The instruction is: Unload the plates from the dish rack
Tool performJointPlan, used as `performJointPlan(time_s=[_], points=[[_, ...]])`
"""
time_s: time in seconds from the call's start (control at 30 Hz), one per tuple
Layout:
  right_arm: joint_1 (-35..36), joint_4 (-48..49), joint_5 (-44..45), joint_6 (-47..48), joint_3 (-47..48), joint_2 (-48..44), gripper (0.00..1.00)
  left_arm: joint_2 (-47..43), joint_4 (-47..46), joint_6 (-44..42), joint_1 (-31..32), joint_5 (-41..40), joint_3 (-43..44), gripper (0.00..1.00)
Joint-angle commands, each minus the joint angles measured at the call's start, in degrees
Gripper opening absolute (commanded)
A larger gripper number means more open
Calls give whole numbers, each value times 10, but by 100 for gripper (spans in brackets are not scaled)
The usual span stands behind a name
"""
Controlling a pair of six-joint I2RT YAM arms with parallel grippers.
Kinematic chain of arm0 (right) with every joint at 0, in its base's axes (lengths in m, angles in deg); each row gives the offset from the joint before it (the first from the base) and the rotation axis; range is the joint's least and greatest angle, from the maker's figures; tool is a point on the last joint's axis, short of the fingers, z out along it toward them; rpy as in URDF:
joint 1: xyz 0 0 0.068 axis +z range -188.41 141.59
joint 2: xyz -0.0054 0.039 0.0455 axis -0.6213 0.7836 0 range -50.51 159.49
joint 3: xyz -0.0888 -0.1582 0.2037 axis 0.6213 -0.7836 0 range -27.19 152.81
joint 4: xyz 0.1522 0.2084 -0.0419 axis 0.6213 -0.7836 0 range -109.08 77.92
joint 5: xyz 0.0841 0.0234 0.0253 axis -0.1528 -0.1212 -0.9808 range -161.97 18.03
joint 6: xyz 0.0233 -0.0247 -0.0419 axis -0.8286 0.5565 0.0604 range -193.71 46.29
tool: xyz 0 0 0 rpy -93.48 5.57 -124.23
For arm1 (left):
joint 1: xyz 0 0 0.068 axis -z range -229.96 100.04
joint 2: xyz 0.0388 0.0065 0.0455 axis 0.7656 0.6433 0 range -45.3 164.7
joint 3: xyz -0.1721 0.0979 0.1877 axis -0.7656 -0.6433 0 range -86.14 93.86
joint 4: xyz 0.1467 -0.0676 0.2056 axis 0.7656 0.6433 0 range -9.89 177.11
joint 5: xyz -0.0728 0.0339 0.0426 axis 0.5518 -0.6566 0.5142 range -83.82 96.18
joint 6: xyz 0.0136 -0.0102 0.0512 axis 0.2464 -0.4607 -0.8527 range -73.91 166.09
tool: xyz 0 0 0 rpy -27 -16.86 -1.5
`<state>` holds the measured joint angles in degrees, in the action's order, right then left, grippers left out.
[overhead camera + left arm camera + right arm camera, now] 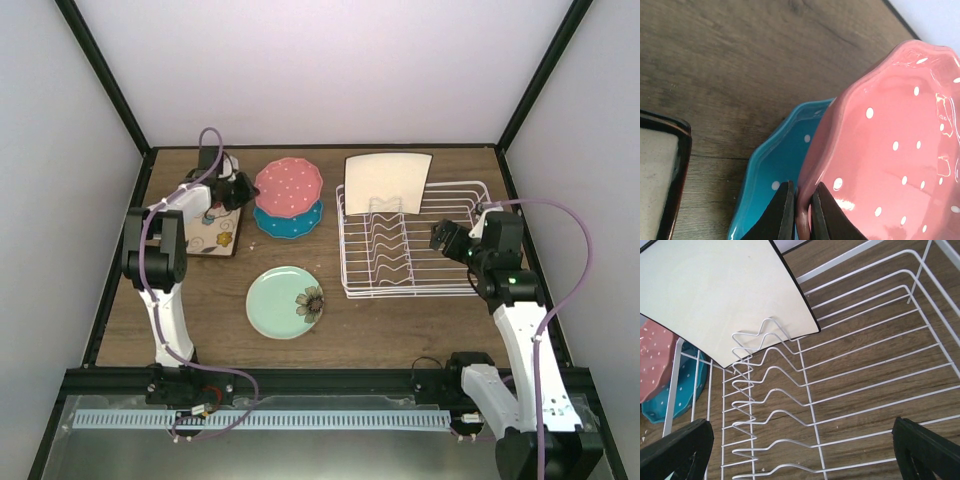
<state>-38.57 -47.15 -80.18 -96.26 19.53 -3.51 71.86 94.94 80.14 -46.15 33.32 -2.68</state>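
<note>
Pink plate [288,185]: glossy pink, white dots. Blue plate [292,226]: teal-blue, white dots. Mint green plate [285,301]: pale mint, one dark flower near the rim. Racked square plate [387,182]: plain cream back, thin dark rim. Other square plate [213,238]: cream, floral print, dark rim. Dish rack [412,293]: white wire. Table [400,325]: brown woodgrain. Left gripper [802,205] and right gripper [800,450]: black.

left arm [165,250]: stretched far forward, wrist turned right. left gripper [804,192]: fingers nearly together, pinching rim of pink dotted plate [890,150]. right arm [515,300]: elbow bent, wrist aimed left. right gripper [800,450]: fingers spread wide.
</note>
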Motion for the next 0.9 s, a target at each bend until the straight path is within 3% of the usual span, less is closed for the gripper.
performJointPlan(time_s=[0.0,0.87], points=[[4,-18,19,11,25,-21,100,-2,-33,2,4,13,15,4],[4,-31,20,8,24,-39,100,-26,16,-32,28,-25,-38,4]])
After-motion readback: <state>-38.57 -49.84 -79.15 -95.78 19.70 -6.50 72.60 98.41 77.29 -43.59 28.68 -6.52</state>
